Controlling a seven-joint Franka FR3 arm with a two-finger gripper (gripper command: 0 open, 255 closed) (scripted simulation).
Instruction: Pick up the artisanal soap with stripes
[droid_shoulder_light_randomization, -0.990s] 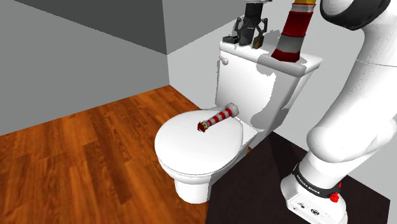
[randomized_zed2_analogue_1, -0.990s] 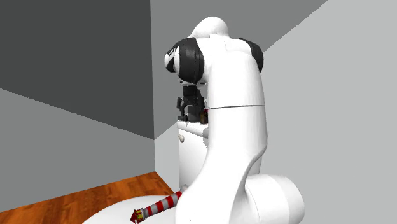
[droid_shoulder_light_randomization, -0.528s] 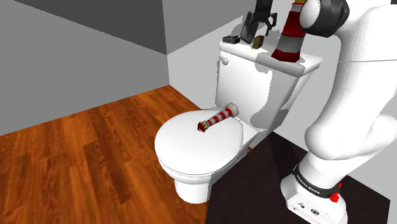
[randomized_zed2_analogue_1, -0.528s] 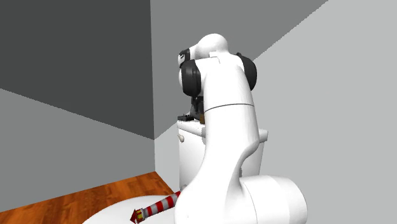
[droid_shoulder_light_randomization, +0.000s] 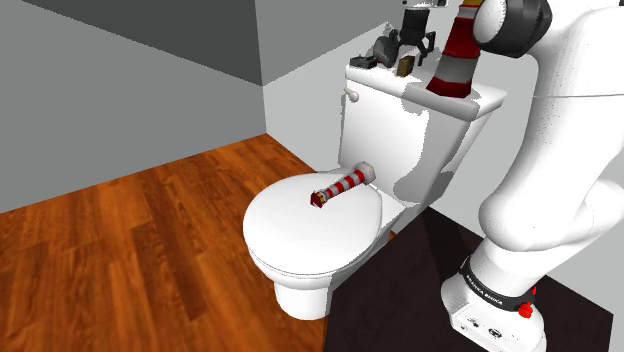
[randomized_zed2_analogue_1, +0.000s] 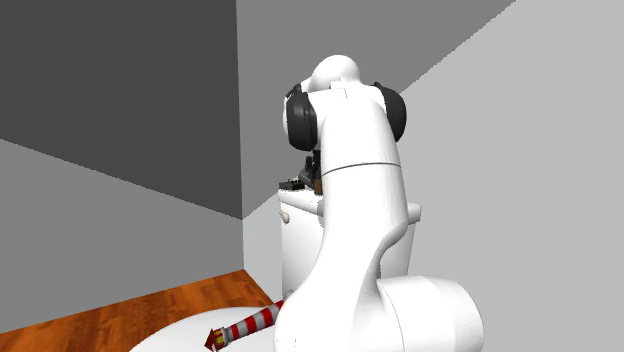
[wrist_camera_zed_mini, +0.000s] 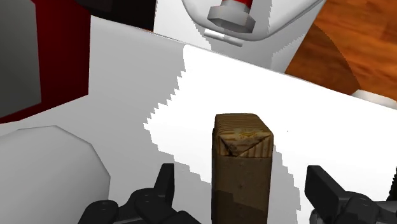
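You had the black two-finger gripper (wrist_camera_zed_mini: 244, 181) released above the white toilet tank lid (wrist_camera_zed_mini: 331, 127). Its fingers (wrist_camera_zed_mini: 164, 186) stood apart on either side of the upright brown layered soap block (wrist_camera_zed_mini: 242, 159), touching neither side. In the shoulder view the soap block (droid_shoulder_light_randomization: 405, 66) stood on the tank, just left of a red-and-white striped cone (droid_shoulder_light_randomization: 458, 55). A red-and-white striped tube (droid_shoulder_light_randomization: 343, 186) lay nearer, on the closed toilet seat cover (droid_shoulder_light_randomization: 290, 230).

Claw (wrist_camera_zed_mini: 242, 173) fingers spread astride upright brown soap block (wrist_camera_zed_mini: 242, 137), with a free gap each side. White toilet tank lid (wrist_camera_zed_mini: 331, 127) beneath it, other objects near. Tall red-and-white striped cone (droid_shoulder_light_randomization: 457, 55) crowds one flank, and grey wall (droid_shoulder_light_randomization: 315, 30) blocks behind.
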